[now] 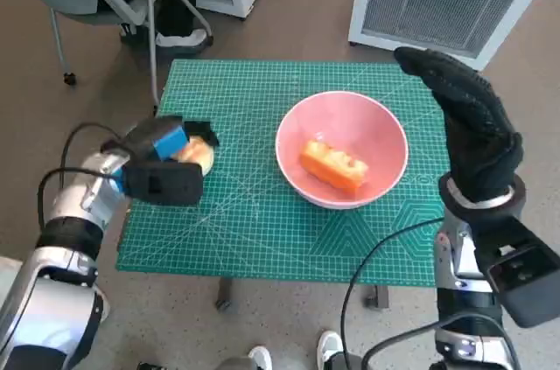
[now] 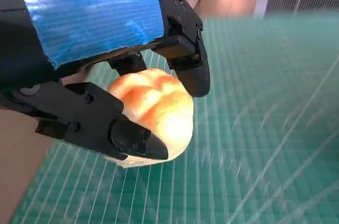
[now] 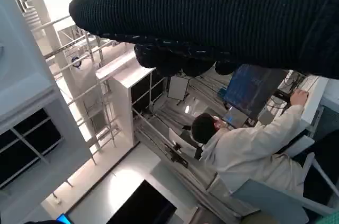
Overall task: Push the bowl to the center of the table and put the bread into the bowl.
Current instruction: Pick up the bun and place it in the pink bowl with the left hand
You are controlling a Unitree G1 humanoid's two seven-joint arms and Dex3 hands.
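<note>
1. Looking down from the head view, we see the pink bowl (image 1: 341,150) standing near the middle of the green cutting mat (image 1: 254,212) that covers the table.
2. We see one piece of bread (image 1: 333,165) already lying inside the bowl; it is oblong, orange-golden on the crust and paler on top.
3. We see a second bread roll (image 2: 153,110) at the left edge of the mat, well apart from the bowl. It is round, with a golden-brown lobed top and a pale underside.
4. We find the left hand (image 1: 162,169) clamped on this roll: in the left wrist view its black fingers (image 2: 188,49) press the roll from one side and another black part presses from the opposite side.
5. We cannot tell whether the roll still touches the mat or is lifted a little.
6. In the head view the roll is mostly hidden by the blue-taped back of the hand.
7. We see the right hand (image 1: 468,125) raised above the right edge of the mat, near the bowl but apart from it. It holds nothing, and its gloved fingers are held together.
8. In the right wrist view the glove covers the top, and behind it a person (image 3: 249,150) in pale clothes sits at a desk; the table is not visible there.
</note>
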